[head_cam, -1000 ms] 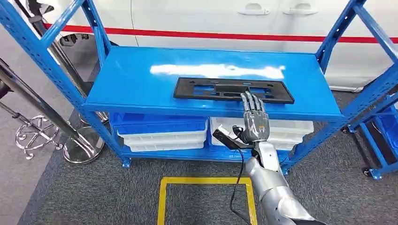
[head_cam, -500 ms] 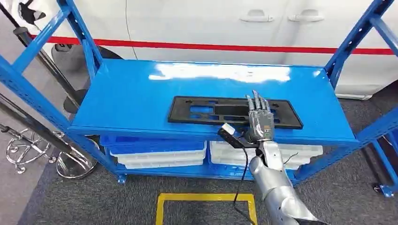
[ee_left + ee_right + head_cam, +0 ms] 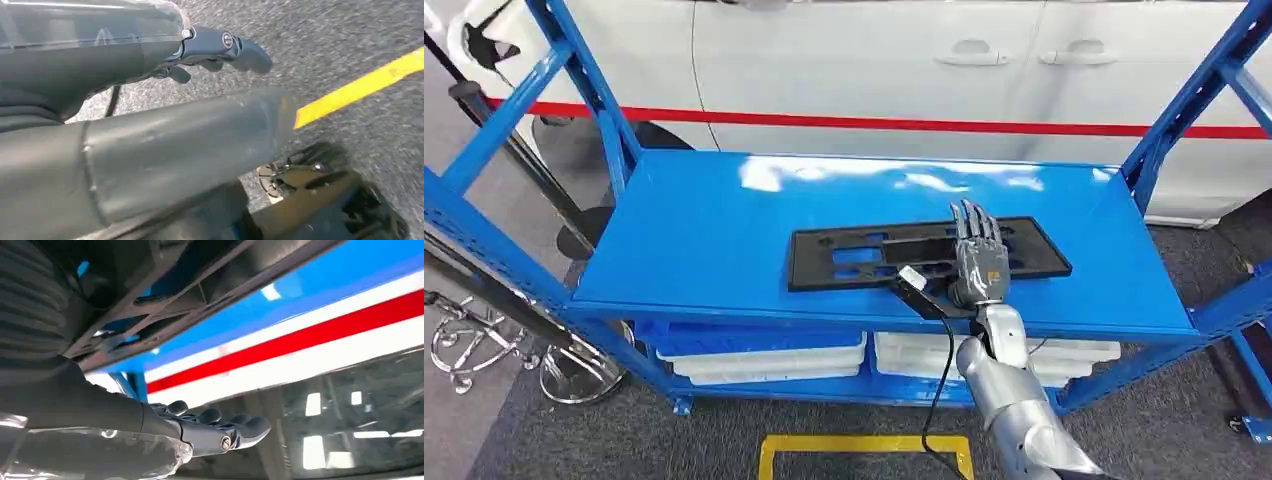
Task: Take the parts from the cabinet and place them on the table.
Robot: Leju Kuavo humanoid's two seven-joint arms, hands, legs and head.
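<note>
A long flat black plastic part (image 3: pixel 854 258) with cut-outs lies on the top shelf of the blue cabinet (image 3: pixel 714 220), near its front edge. My right hand (image 3: pixel 977 262) is stretched over the right half of the part, fingers straight and apart, holding nothing. In the right wrist view the fingers (image 3: pixel 220 427) reach out flat close to the black part (image 3: pixel 165 285) and the blue shelf (image 3: pixel 310 295); whether they touch it I cannot tell. My left hand (image 3: pixel 220 47) hangs above the grey floor with nothing in it.
White and blue bins (image 3: pixel 764 360) fill the lower shelf. Blue uprights (image 3: pixel 584 90) frame the cabinet on both sides. A white car with a red stripe (image 3: pixel 874 122) stands right behind. A chrome stand (image 3: pixel 484 345) is at left; yellow floor tape (image 3: pixel 864 445) lies below.
The whole view has shifted, with the cabinet closer and lower in the picture. My right hand now reaches farther over the black part.
</note>
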